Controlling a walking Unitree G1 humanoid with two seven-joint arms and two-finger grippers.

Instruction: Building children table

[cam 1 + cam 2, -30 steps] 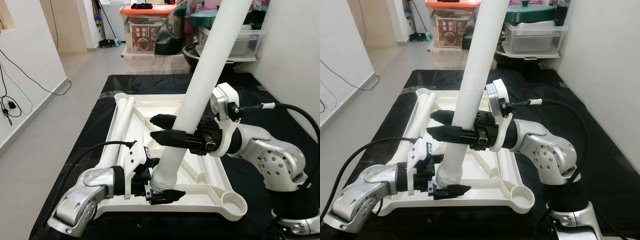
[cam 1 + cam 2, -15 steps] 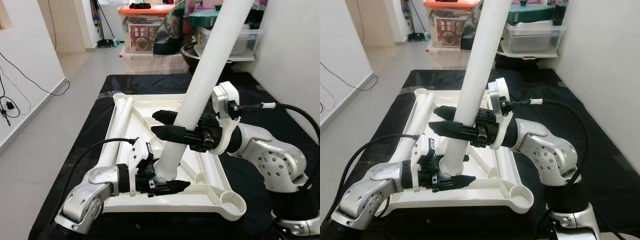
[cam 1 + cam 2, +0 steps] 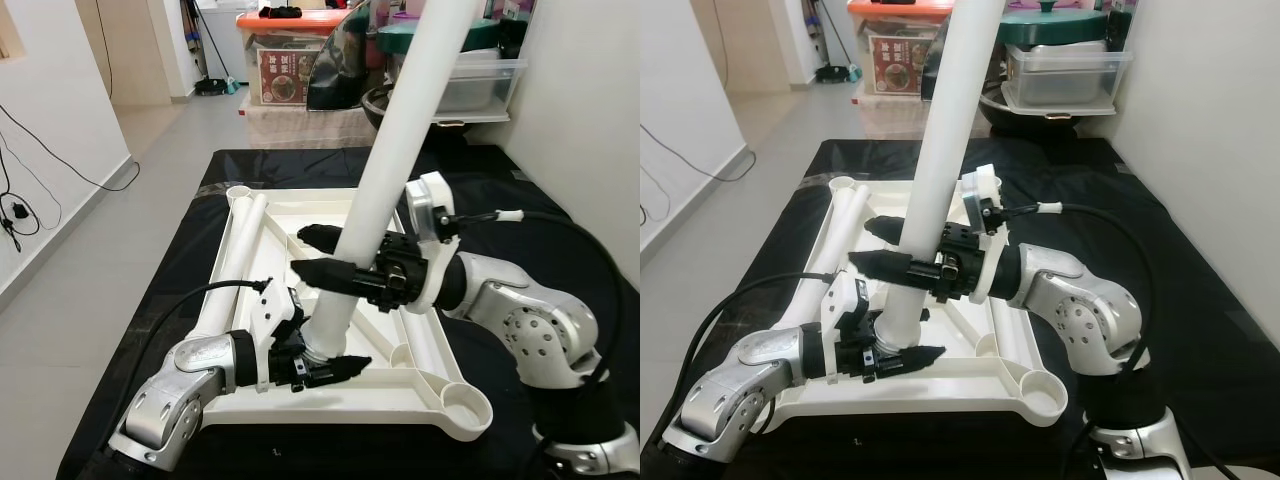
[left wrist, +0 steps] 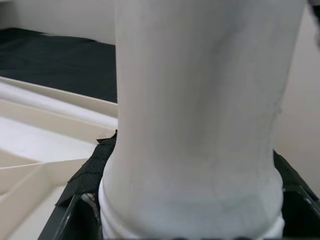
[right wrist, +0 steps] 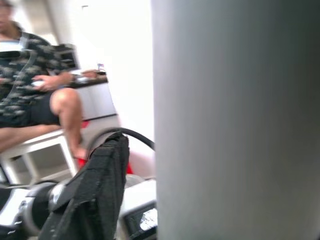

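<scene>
L gripper [image 3: 325, 362] nearest cam: fingers [image 3: 348, 366] closed on the collared base of the white table leg [image 3: 385, 165], which sits btwn them over the near part of the upturned white tabletop [image 3: 425, 400]. R gripper [image 3: 322, 255] higher up, fingers [image 3: 318, 272] either side of same leg at mid-shaft, gripping it; leg tilts up and away. Beyond the fingers, a second leg [image 3: 240, 255] lies in the tabletop, all on the black-covered desk [image 3: 195, 235]; storage boxes [image 3: 285, 60] far back.

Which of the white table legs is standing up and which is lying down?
The long white plastic tube leg held by both grippers stands tilted up. The other white tube leg lies flat along the left edge of the upside-down white tabletop.
</scene>
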